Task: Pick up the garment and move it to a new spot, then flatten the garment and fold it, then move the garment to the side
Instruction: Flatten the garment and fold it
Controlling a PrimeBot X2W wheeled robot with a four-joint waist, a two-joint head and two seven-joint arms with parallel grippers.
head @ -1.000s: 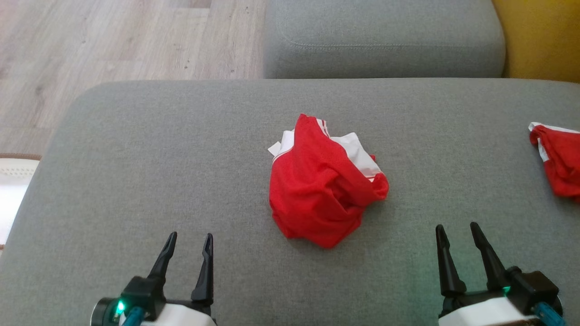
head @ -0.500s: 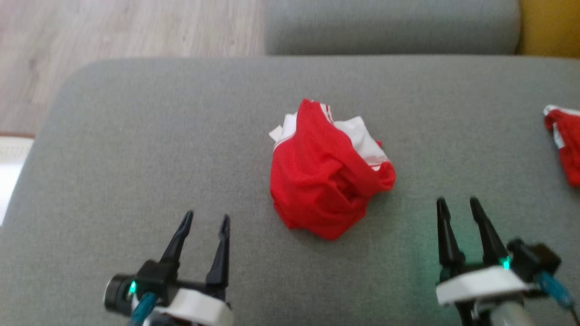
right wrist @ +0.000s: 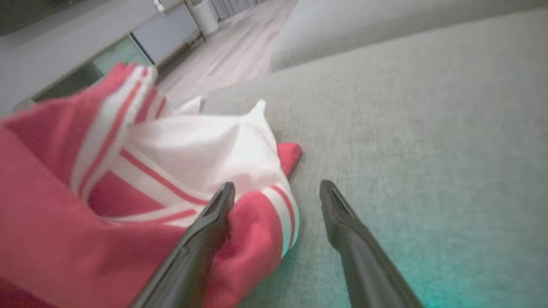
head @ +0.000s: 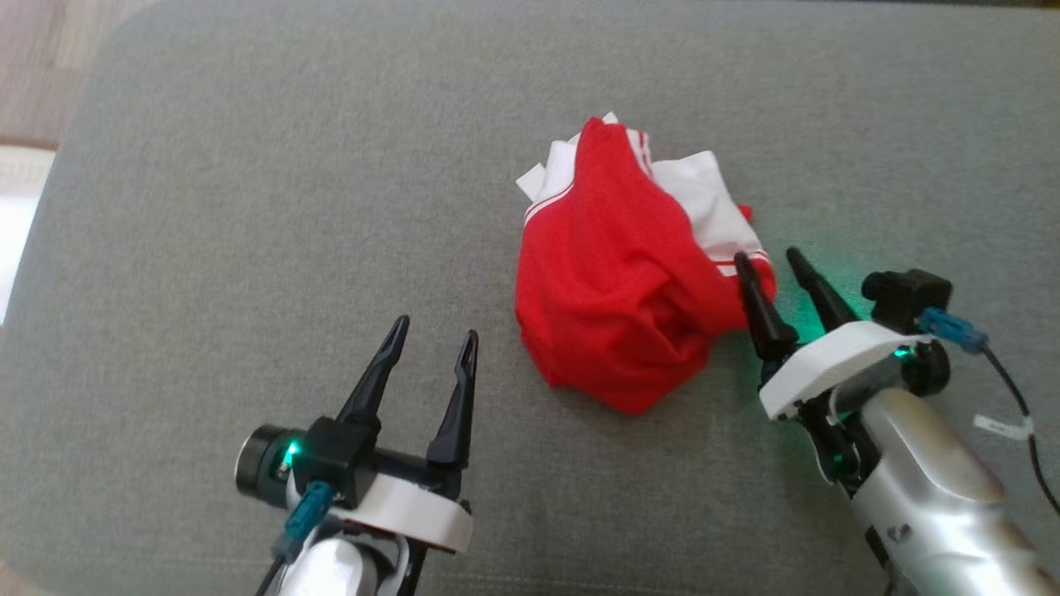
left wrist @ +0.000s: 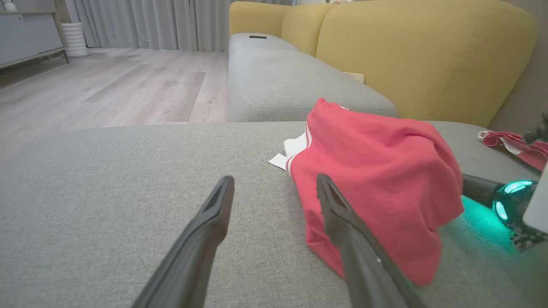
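Note:
The garment (head: 617,281), red with white striped trim, lies crumpled on the grey cushion (head: 248,207). My right gripper (head: 766,257) is open at the garment's right edge, its left finger against the red fold. In the right wrist view the garment (right wrist: 107,192) is at the left, and its white-striped hem reaches a little way into my open right gripper (right wrist: 278,185). My left gripper (head: 436,329) is open, just short of the garment's lower left side. In the left wrist view my left gripper (left wrist: 275,179) points past the garment (left wrist: 376,179), the right finger in front of the cloth.
A second red garment (left wrist: 511,145) lies on the cushion's far right. Behind are a long grey seat (left wrist: 278,77) with yellow backrests (left wrist: 419,51) and a wood floor (left wrist: 120,85). The cushion's left edge (head: 50,215) drops to the floor.
The head camera has tilted down. Both arms have moved forward: the right gripper has reached the garment's right edge, and the left has come closer to its lower left side. Both stay open.

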